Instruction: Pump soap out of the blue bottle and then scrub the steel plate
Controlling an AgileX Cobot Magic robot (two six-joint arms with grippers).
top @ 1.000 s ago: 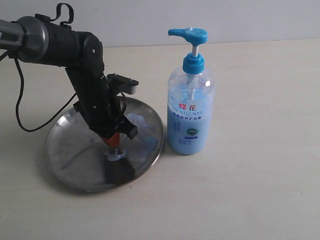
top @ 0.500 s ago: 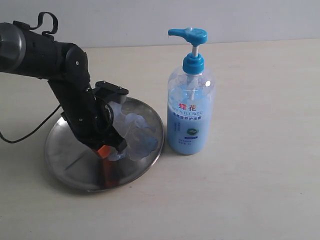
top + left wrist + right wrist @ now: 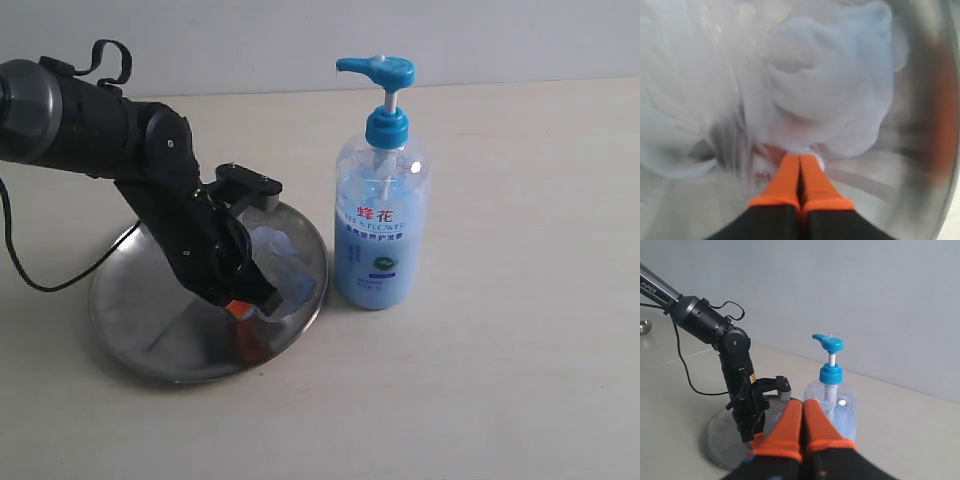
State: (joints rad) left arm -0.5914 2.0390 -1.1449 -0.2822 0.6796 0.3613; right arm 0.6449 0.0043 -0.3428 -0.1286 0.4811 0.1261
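The steel plate (image 3: 130,320) lies on the table left of the blue bottle (image 3: 380,235), which stands upright with its blue pump head raised. A pale blue, see-through sheet lies crumpled over the plate's right half. My left gripper (image 3: 240,311) is shut, its orange tips pressed down on the plate at the near edge of the sheet. In the left wrist view the left gripper (image 3: 801,159) touches the sheet (image 3: 830,95) on the plate (image 3: 920,125). My right gripper (image 3: 802,406) is shut and empty, hovering away from the bottle (image 3: 832,405) and plate (image 3: 720,437); it does not show in the exterior view.
A black cable (image 3: 40,275) trails from the left arm over the table to the left of the plate. The beige table (image 3: 520,330) meets a pale wall at the back. A small steel object (image 3: 645,327) sits far off in the right wrist view.
The left gripper has slid across the plate: from the middle toward the left, then back right to the near right part, moving the see-through sheet. The bottle has not moved.
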